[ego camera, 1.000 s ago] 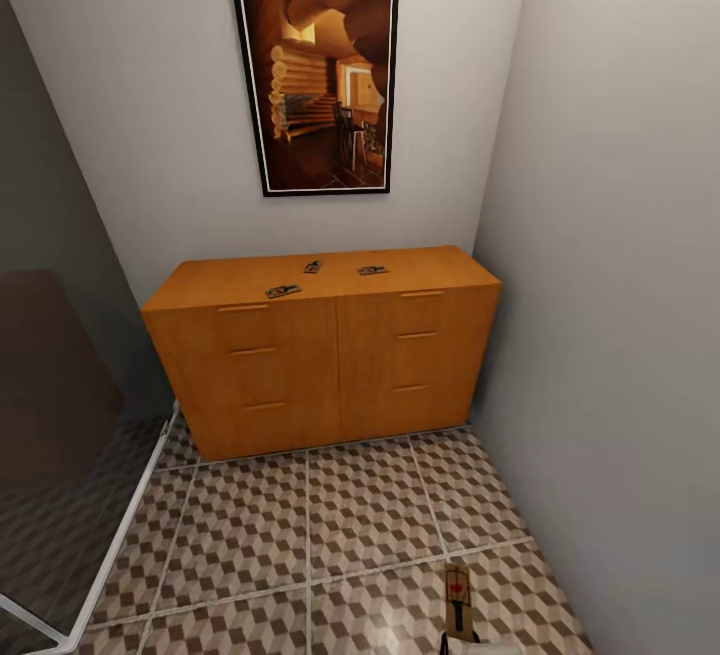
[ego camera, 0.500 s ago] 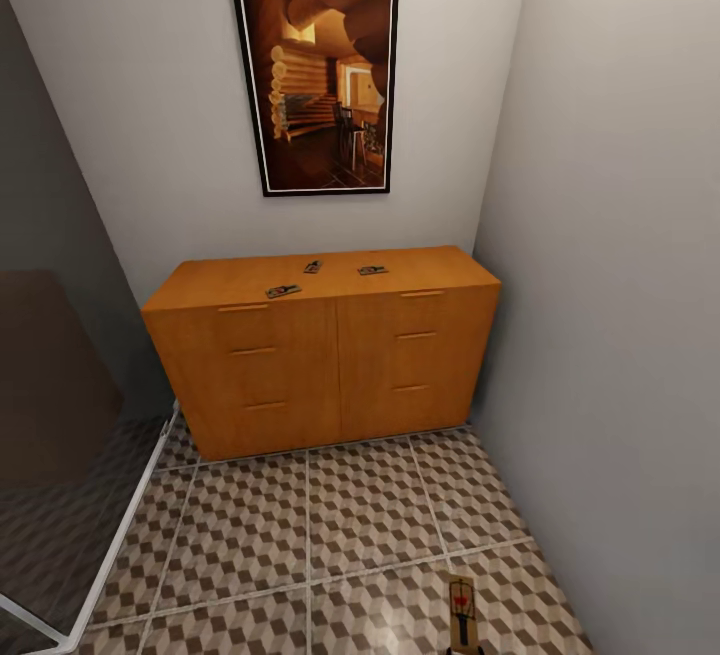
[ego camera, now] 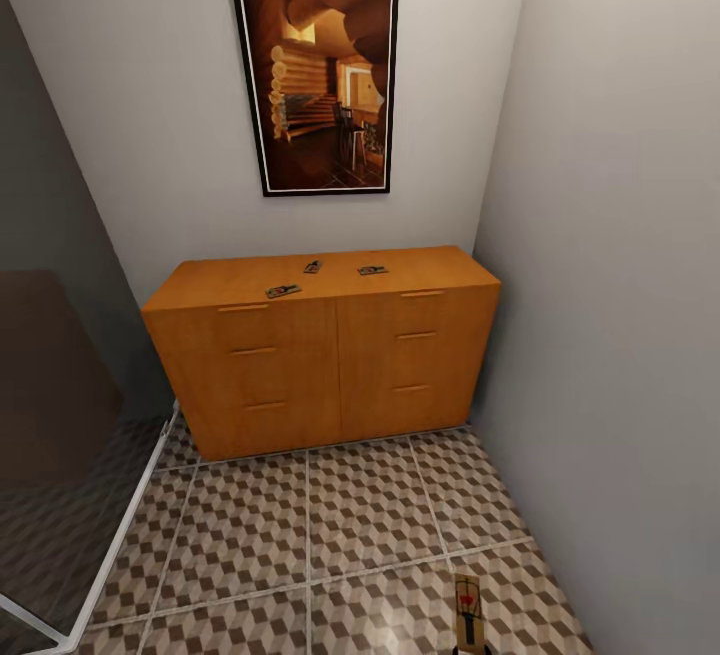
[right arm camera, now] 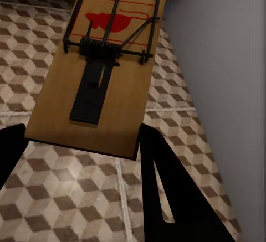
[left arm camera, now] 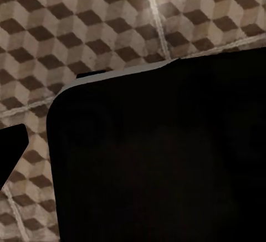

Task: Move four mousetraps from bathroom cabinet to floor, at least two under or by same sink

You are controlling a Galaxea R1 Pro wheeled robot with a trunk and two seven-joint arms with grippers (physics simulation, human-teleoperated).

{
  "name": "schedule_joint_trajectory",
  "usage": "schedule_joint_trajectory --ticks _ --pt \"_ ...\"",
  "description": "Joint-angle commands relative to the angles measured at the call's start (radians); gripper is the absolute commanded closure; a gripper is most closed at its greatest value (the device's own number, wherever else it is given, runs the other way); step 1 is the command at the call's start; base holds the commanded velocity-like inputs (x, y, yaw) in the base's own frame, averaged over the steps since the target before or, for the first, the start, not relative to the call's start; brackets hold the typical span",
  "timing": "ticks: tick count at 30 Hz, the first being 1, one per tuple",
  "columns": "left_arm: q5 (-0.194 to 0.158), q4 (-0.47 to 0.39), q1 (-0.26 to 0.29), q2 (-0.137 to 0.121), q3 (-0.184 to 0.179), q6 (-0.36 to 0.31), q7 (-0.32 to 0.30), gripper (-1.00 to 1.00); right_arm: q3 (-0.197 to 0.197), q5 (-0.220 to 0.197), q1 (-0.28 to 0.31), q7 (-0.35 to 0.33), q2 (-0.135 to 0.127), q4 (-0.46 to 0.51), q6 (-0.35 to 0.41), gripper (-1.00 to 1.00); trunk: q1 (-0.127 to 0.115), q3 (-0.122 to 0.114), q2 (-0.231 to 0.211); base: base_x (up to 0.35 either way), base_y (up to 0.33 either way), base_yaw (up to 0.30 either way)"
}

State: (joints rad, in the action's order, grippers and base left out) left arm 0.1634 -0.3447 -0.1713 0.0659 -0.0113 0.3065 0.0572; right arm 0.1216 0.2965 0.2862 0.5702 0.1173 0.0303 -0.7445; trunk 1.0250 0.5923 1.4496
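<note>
The orange-brown cabinet point(ego camera: 320, 365) stands against the far wall. Three mousetraps lie on its top: one point(ego camera: 283, 290) near the front left, one point(ego camera: 313, 266) further back, one point(ego camera: 372, 270) to the right. Another mousetrap point(ego camera: 468, 613) hangs low over the bathroom floor point(ego camera: 250, 535) at the bottom right of the head view. In the right wrist view this mousetrap point(right arm camera: 105, 70), with a red mouse print and a black wire bar, sits with its near end in my right gripper point(right arm camera: 83, 137), which is shut on it. One dark fingertip point(left arm camera: 10, 148) of the left hand shows over the tiles. The bathroom sink is out of view.
A grey wall point(ego camera: 620, 335) runs close along the right. A glass partition point(ego camera: 60, 415) with a white floor rail point(ego camera: 120, 535) closes off the left. A framed picture point(ego camera: 315, 70) hangs above the cabinet. A dark part of the robot's own body point(left arm camera: 166, 164) blocks much of the left wrist view.
The held mousetrap has slid lower in the head view, toward me. The bit of white gripper seen under it a second ago has dropped below the picture's edge.
</note>
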Motion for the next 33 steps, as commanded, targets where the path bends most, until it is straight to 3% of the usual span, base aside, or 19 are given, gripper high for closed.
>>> schedule_joint_trajectory --ticks 1,4,5,12,18,22,33 --pt "0.015 -0.007 -0.001 0.000 -0.001 -0.005 0.007 -1.00 0.008 -0.001 0.001 0.006 -0.005 -0.001 -0.004 1.00 0.000 0.001 0.000 0.000 0.000 0.000" --pt "0.032 -0.024 -0.001 0.001 -0.001 -0.022 0.022 -1.00 0.008 -0.003 0.001 0.005 -0.016 -0.002 -0.016 1.00 0.000 0.001 0.000 0.000 0.000 0.000" --pt "0.084 -0.574 -0.001 0.002 -0.001 -0.362 0.032 -1.00 0.008 -0.003 0.001 0.005 -0.018 -0.003 -0.018 1.00 0.000 0.001 0.000 0.000 0.000 0.000" --pt "0.080 -0.757 0.001 0.016 -0.001 -0.432 0.070 -1.00 0.008 -0.005 0.001 -0.032 -0.041 -0.007 -0.023 1.00 0.000 0.001 0.000 0.000 0.000 0.000" --pt "0.080 -0.975 0.001 0.023 -0.001 -0.625 0.072 -1.00 0.007 -0.006 0.001 -0.114 -0.053 -0.009 -0.023 1.00 0.000 0.001 0.000 0.000 0.000 0.000" --pt "0.080 -1.075 0.001 0.031 -0.002 -0.677 0.072 -1.00 0.007 -0.007 0.001 -0.128 -0.053 -0.009 -0.023 1.00 0.000 0.001 0.000 0.000 0.000 0.000" --pt "0.082 -1.167 0.016 0.039 -0.003 -0.736 0.073 -1.00 0.006 -0.007 0.001 -0.132 -0.052 -0.009 -0.023 1.00 0.000 0.001 0.000 0.000 0.000 0.000"
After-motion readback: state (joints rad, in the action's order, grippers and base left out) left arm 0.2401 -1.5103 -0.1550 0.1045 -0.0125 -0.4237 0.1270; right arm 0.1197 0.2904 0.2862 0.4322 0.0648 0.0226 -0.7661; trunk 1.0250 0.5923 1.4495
